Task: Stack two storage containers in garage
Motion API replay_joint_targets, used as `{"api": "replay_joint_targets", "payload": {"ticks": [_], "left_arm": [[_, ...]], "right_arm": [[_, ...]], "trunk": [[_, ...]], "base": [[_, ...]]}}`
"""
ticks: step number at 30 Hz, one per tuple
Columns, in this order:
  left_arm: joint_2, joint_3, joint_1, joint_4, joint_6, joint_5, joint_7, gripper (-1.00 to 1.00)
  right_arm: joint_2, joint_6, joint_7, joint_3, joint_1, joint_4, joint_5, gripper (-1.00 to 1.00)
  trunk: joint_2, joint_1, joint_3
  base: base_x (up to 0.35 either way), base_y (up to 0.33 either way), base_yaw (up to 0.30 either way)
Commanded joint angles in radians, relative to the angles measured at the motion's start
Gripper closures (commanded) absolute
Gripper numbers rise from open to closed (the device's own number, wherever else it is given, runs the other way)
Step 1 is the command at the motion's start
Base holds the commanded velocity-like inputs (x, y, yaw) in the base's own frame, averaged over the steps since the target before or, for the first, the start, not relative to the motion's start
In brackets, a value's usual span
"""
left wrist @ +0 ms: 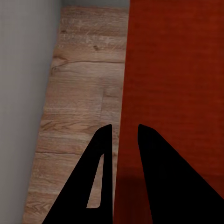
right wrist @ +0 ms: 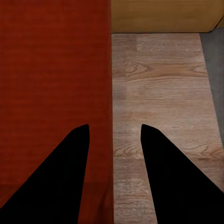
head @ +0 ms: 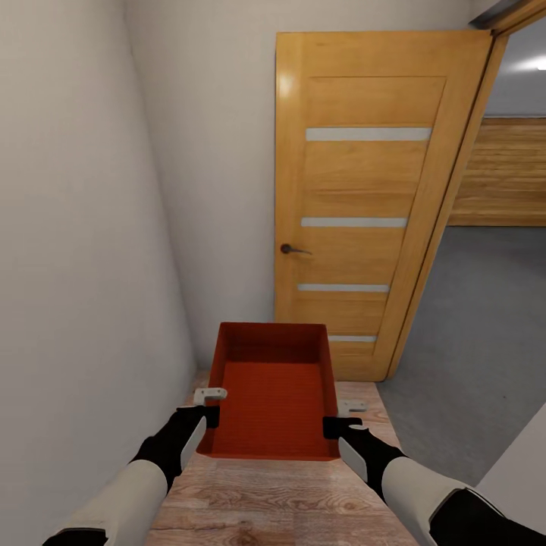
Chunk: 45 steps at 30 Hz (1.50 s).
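Upper right of frame: open wooden door (head: 356,205), grey garage floor (head: 470,341) beyond. Lower centre: orange bin (head: 273,394), carried above wood planks (head: 250,500). Left gripper (head: 206,406) and right gripper (head: 343,417) pinching opposite long rims (each clenched on a wall). Probably light, stiff, somewhat slippery; best held at rims.

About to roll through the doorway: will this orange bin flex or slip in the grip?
The storage container looks rigid, so probably little flex. It is empty, likely light. Each gripper, left and right, straddles one smooth side wall, so slipping seems possible.
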<state>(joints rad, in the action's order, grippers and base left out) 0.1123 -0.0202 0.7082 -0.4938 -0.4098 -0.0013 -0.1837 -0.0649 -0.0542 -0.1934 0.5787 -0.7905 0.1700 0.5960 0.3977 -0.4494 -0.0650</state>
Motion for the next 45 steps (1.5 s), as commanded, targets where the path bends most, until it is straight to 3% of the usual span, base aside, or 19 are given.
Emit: {"api": "replay_joint_targets", "payload": {"ticks": [1,20,30,45], "left_arm": [[0.001,-0.001,0.001,-0.001,-0.006,0.0,-0.007,1.0],[0.0,-0.001,0.001,-0.004,-0.01,0.0,-0.008,1.0],[0.001,-0.001,0.001,-0.002,-0.01,0.0,-0.008,1.0],[0.0,0.0,0.001,-0.009,-0.009,-0.002,-0.005,1.0]], "right_arm": [[0.0,-0.007,0.025,0.029,-0.001,0.025,0.007,1.0],[0.0,-0.01,0.021,0.03,-0.001,0.025,0.002,1.0],[-0.004,-0.009,0.017,0.029,-0.001,0.025,0.006,1.0],[-0.006,-0.009,0.014,0.03,0.0,0.025,0.007,1.0]], "trunk": [[0.002,-0.001,-0.002],[0.002,-0.001,-0.002],[0.002,-0.001,-0.002],[0.002,-0.001,-0.002]], "base": [[0.0,0.0,0.0],[0.007,0.0,0.0],[0.277,0.072,-0.009],[0.163,0.017,-0.239]]}}
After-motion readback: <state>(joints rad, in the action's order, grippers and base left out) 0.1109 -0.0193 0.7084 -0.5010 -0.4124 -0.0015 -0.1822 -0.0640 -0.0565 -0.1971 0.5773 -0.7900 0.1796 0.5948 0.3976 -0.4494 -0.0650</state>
